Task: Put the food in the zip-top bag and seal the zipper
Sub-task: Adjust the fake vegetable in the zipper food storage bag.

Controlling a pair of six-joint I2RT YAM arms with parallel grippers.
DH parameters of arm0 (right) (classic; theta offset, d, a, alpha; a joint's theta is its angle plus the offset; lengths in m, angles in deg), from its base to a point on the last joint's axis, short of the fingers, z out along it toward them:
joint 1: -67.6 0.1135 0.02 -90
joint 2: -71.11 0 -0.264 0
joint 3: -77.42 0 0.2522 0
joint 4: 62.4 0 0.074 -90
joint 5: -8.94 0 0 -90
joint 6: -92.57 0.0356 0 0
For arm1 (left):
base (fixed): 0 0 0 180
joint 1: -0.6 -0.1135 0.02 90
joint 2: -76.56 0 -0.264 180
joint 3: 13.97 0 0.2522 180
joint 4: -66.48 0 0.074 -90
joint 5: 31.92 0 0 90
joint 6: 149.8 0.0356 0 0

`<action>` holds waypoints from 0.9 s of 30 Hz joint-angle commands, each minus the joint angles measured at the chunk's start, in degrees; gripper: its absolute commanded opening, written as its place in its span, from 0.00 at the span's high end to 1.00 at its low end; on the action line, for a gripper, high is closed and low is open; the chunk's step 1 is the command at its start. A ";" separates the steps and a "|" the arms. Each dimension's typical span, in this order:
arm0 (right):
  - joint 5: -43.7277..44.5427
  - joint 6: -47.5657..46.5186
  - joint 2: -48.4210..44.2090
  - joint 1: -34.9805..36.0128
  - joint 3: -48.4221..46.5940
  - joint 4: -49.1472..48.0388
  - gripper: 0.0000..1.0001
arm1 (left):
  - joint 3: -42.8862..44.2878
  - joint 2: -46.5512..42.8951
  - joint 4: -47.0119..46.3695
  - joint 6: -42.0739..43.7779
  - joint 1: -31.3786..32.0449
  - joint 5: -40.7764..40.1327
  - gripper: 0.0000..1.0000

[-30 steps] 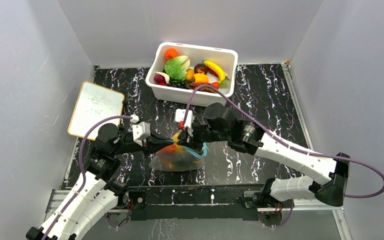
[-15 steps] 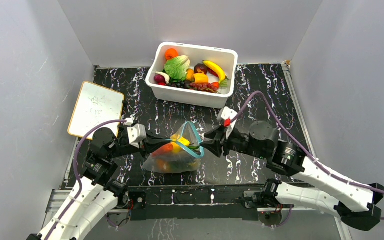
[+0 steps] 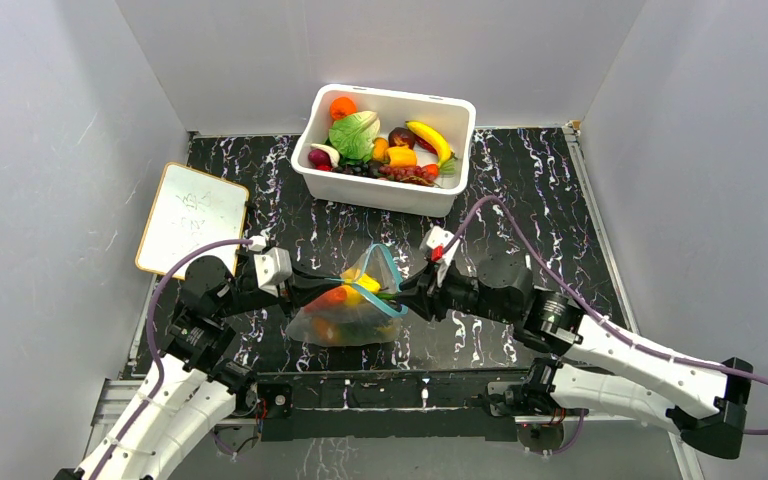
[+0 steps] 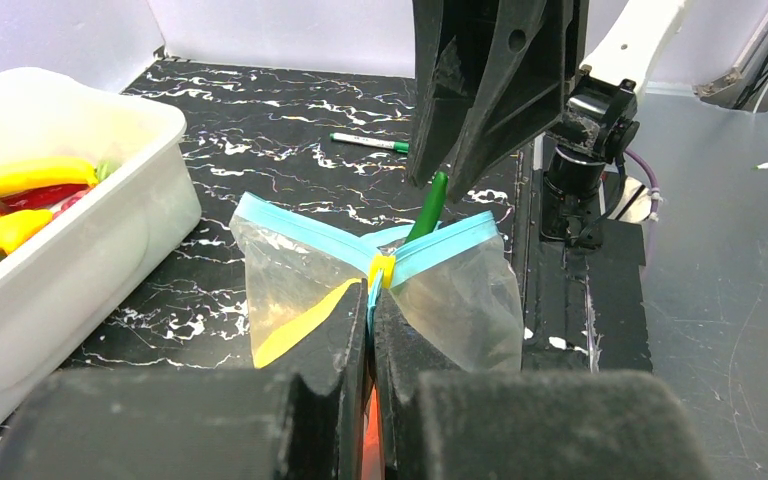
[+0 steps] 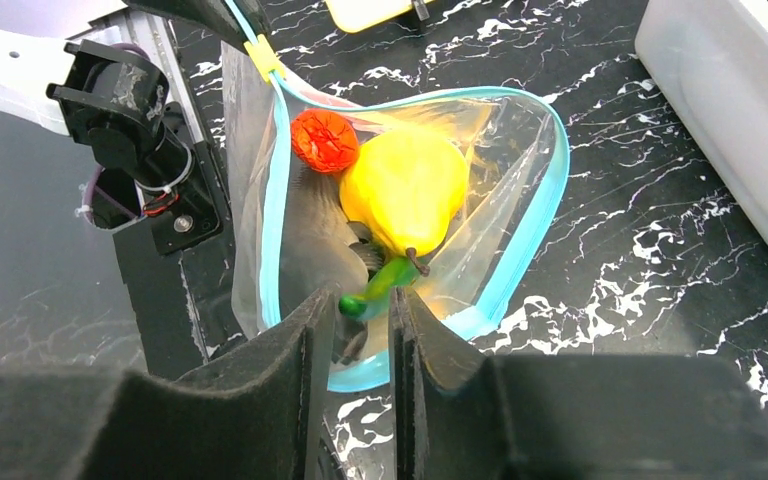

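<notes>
— Overhead, right pincer (image 3: 407, 296) has edged closer to the zip-top bag (image 3: 350, 325) held up by the left one?
— Yes, it is at the bag's right edge.
— Left wrist?
— The left pincer (image 4: 371, 300) is pressed together on the zipper (image 4: 290, 225).
— Right wrist?
— Slightly spread at the open mouth, green stem (image 5: 380, 283) between its tips. A yellow pear (image 5: 405, 190) and a red piece (image 5: 324, 140) are inside.

Plain grey walls (image 3: 50, 120) enclose a black, white-veined marble counter (image 3: 520, 190) on three sides under even light.

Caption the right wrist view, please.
Right gripper at the zipper of the open zip-top bag; yellow pear, red fruit inside.
</notes>
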 commanded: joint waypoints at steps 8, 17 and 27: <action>-2.16 0.40 3.29 0.04 1.49 -12.63 1.00 | -0.99 -1.08 -4.24 -0.26 -0.18 1.23 1.00; -4.14 4.06 7.79 0.04 -9.11 -12.67 1.00 | -1.26 -0.77 -6.52 -0.23 -0.18 2.12 1.00; -0.63 13.37 14.45 0.04 -3.61 -12.53 1.00 | -4.23 -2.15 -10.27 -1.32 -0.18 2.95 1.00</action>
